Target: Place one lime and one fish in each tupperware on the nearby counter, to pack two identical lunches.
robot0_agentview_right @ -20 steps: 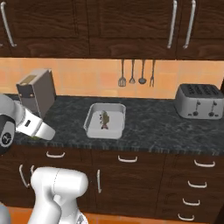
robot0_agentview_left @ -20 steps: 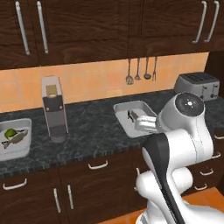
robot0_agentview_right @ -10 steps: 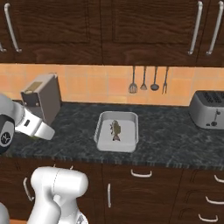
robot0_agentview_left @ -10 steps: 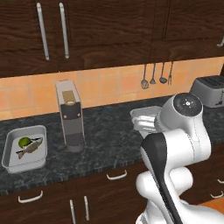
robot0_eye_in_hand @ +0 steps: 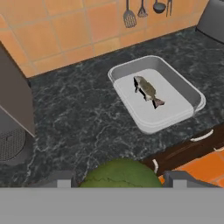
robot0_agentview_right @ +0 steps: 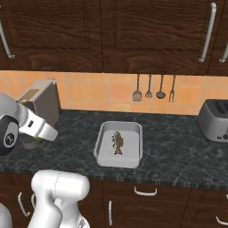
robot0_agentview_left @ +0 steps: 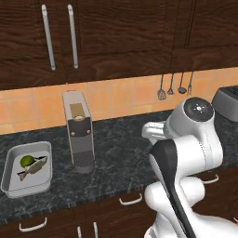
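Lime (robot0_eye_in_hand: 119, 174) sits clamped between the gripper (robot0_eye_in_hand: 118, 178) fingertips, half spread.

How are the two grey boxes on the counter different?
The left tupperware holds a lime and a fish; the right tupperware holds only a fish, no lime. The left one sits left of the coffee machine, the right one nearer the toaster. Both are shallow, pale grey and rounded.

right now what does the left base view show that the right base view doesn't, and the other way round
Left base view: a container holding a lime and a fish. Right base view: a second container holding just a fish. Both: the coffee machine, the hanging utensils, the toaster and the dark counter.
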You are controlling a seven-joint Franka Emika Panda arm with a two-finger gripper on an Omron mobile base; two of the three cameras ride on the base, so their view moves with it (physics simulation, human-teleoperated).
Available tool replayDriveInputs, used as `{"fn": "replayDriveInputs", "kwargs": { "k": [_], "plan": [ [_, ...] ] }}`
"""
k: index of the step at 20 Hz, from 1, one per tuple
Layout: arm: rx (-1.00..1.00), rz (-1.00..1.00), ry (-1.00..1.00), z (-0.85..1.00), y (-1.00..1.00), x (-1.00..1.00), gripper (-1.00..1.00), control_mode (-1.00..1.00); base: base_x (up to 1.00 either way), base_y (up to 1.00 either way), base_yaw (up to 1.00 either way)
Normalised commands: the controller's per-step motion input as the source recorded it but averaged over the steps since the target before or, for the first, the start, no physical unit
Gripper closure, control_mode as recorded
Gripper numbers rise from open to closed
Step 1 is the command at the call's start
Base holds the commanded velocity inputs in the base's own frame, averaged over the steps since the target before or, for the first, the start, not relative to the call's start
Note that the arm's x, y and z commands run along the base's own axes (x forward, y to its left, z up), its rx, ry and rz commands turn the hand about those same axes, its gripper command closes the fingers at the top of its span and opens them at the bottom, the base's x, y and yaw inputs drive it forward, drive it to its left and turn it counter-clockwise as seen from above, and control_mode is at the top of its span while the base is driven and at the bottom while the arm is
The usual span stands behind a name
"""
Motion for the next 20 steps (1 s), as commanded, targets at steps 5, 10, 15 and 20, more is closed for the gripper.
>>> {"fn": "replayDriveInputs", "kwargs": {
  "k": [5, 10, 15, 20],
  "plan": [
    [0.0, 0.01, 0.0, -0.2, -0.29, 0.17, 1.0, -1.0, 0.0, 0.0, 0.0],
    [0.01, 0.0, 0.05, -0.42, -0.71, 0.64, 1.0, -1.0, 0.0, 0.0, 0.0],
    [0.04, 0.0, 0.2, -0.58, -1.0, 1.0, 1.0, -1.0, 0.0, 0.0, 0.0],
    [0.12, -0.05, 0.26, -0.44, -0.97, 1.0, 1.0, -1.0, 0.0, 0.0, 0.0]
  ]
}}
